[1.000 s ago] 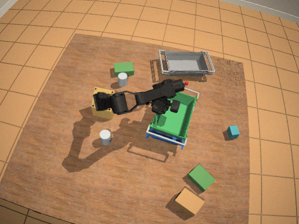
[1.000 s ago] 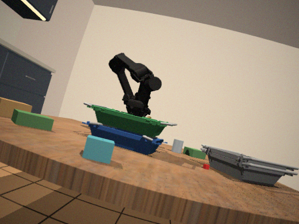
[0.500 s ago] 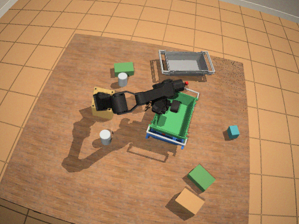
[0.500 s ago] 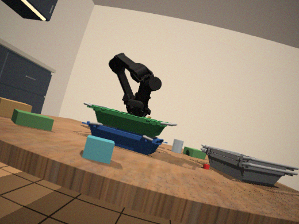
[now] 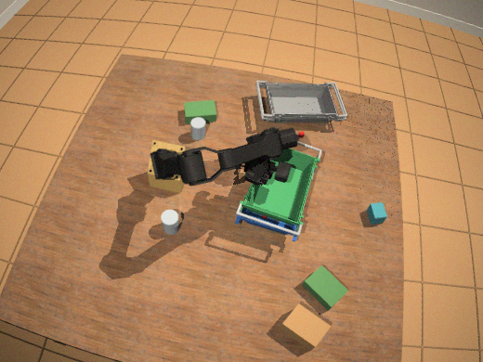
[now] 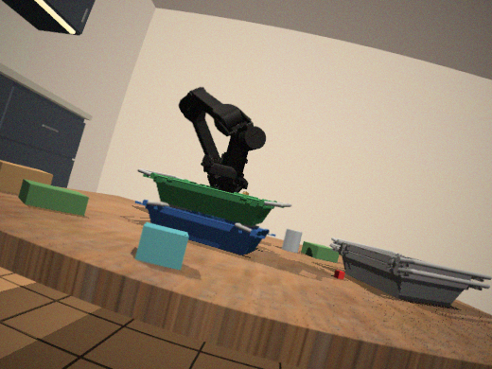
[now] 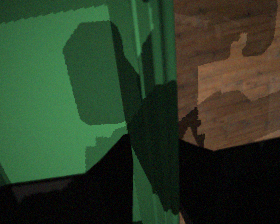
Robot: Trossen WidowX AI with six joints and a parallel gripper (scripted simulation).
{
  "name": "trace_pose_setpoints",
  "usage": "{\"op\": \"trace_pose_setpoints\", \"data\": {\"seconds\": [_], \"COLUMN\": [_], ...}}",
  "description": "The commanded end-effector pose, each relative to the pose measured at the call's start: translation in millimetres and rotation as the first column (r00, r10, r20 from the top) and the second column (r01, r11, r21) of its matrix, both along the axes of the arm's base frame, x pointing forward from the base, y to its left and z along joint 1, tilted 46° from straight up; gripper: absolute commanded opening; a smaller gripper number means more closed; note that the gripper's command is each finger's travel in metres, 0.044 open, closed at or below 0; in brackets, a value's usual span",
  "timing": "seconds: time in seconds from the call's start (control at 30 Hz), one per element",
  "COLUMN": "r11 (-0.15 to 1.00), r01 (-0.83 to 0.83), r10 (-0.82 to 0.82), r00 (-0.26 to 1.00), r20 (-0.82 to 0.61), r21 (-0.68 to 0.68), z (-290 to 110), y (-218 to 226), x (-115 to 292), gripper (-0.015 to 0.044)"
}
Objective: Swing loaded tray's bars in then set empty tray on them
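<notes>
1. The pincer (image 5: 266, 173) is clamped on the green tray's (image 5: 283, 194) upper-left long wall.
2. The green tray sits over the blue tray (image 6: 203, 228), long axes aligned, tilted, centre frame.

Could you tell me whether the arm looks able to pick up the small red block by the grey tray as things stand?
Probably not yet: the gripper is shut on the green tray's wall, so it is occupied. The red block lies uncovered beside the grey tray.
</notes>
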State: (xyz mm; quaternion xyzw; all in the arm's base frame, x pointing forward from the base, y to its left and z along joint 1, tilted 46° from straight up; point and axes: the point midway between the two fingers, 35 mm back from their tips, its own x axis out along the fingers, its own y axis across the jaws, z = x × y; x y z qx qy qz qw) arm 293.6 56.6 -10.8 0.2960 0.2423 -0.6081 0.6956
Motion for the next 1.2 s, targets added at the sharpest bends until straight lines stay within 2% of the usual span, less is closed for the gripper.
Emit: {"op": "trace_pose_setpoints", "data": {"seconds": [0.0,0.5,1.17], "r11": [1.0,1.0,1.0], "r01": [0.02,0.02,0.02], "r10": [-0.02,-0.02,-0.02], "r00": [0.999,0.999,0.999], "r20": [-0.027,-0.027,-0.027], "r21": [-0.003,-0.003,-0.003], "z": [-2.9,-2.9,-2.9], "y": [-7.4,-7.4,-7.4], "x": [-4.5,-4.5,-4.5], "gripper": [0.0,0.0,0.0293]}}
